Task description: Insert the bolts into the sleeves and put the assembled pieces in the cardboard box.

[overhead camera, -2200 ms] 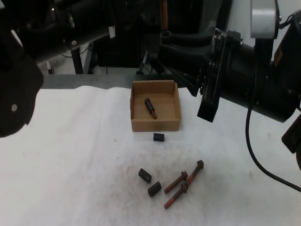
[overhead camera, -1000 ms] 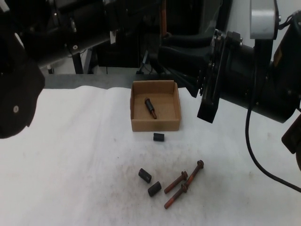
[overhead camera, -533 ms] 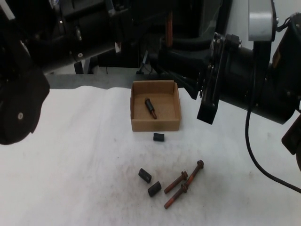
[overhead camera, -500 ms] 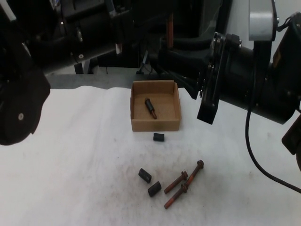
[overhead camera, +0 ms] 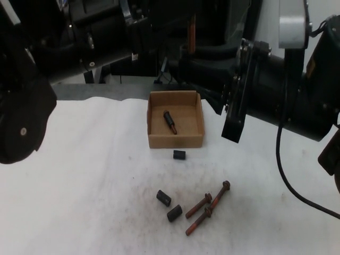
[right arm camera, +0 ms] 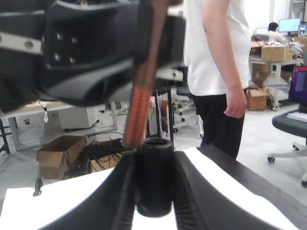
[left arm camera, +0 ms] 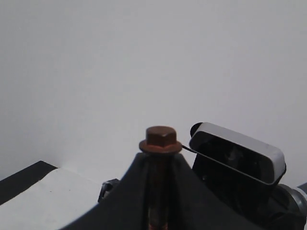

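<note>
Bolt (left arm camera: 160, 138) is clamped in the closed left gripper (left arm camera: 157, 165), head protruding past the fingertips. Right gripper (right arm camera: 154, 194) is closed on a sleeve (right arm camera: 154, 163), open end facing outward. Threaded tip of the bolt sits just beside that opening; contact cannot be determined. Cardboard box (overhead camera: 175, 141), containing one assembled piece (overhead camera: 170, 121), lies below both grippers.

White bench (overhead camera: 79, 175) carries a cardboard box (overhead camera: 175, 141), three loose sleeves (overhead camera: 179, 154) and three bolts (overhead camera: 198, 205)
</note>
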